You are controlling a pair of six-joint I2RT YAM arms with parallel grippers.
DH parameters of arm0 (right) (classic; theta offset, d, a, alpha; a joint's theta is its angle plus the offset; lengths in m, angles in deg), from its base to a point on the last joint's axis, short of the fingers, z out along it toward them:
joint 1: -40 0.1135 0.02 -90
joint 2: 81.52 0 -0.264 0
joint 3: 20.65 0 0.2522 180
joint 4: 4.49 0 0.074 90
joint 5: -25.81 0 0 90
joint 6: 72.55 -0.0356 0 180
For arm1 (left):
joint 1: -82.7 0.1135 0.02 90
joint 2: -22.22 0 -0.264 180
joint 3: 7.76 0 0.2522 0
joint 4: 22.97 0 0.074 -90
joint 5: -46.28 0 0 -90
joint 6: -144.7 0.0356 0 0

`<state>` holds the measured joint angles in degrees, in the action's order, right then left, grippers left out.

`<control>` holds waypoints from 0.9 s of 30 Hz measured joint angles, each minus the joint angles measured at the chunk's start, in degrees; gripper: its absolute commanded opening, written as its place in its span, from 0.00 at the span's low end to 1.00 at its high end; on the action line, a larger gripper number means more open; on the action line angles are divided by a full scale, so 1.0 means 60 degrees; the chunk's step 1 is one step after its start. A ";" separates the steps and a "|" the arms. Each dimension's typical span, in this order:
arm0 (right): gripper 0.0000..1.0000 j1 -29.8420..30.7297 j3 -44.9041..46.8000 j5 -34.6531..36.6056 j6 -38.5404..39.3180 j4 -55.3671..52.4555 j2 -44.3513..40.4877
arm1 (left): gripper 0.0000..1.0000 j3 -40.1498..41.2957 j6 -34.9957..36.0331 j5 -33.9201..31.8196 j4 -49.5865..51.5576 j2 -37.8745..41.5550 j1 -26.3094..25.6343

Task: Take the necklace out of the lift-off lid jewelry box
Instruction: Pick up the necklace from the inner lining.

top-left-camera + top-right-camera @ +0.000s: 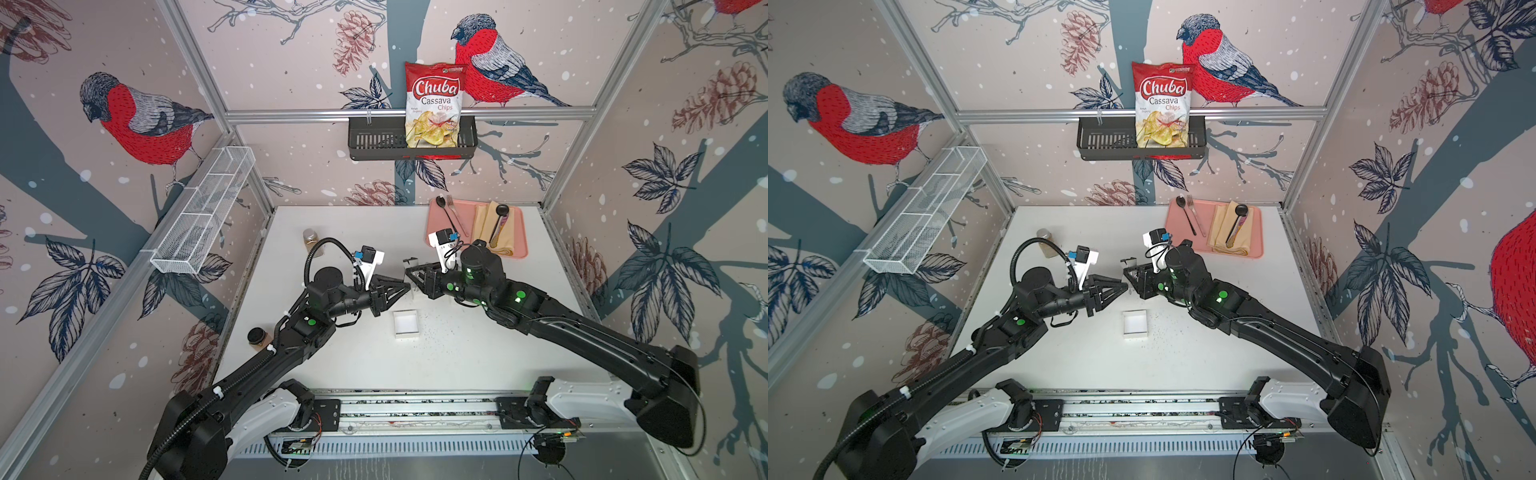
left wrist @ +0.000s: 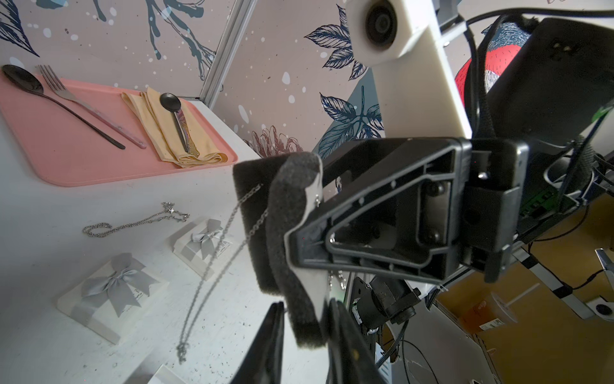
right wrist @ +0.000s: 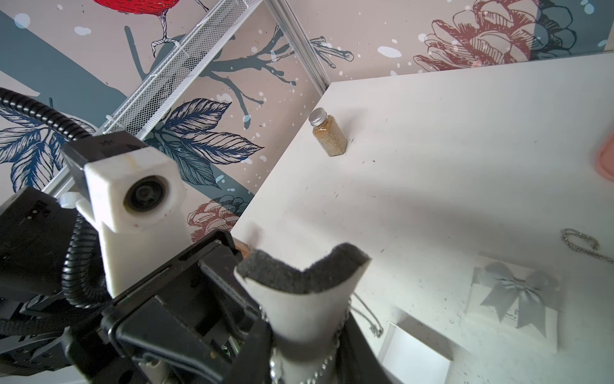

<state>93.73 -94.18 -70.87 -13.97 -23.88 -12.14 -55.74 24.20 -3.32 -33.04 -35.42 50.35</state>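
Walls: bullfinch wallpaper (image 1: pixel 145 120) all round, with pine cones, leaves and branches.
Frame: aluminium rails (image 1: pixel 291 115) run along the corners.
Table: white top (image 1: pixel 374 365), speckled.
12 o'clock: black basket (image 1: pixel 374 141) hangs on the rail.
9 o'clock: white wire shelf (image 1: pixel 203 212).

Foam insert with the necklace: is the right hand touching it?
Touching. The right wrist view shows the white back of the foam insert running down into the right hand, with a finger pressed against each side.
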 measured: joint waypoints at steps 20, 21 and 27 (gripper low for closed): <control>0.65 0.0000 0.0026 -0.0273 0.0000 0.0168 -0.0124 | 0.00 -0.0204 -0.0120 0.0178 -0.0619 -0.0557 0.0000; 0.69 -0.0004 0.0026 -0.0280 0.0000 0.0204 -0.0160 | 0.00 -0.0233 -0.0044 0.0164 -0.0586 -0.0503 0.0000; 0.73 -0.0062 0.0026 -0.0350 0.0084 0.0357 -0.0503 | 0.00 -0.0291 0.0645 -0.0270 -0.0331 -0.0025 0.0000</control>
<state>93.36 -94.02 -72.97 -13.46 -21.74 -15.15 -57.49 28.06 -4.94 -35.03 -35.58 50.35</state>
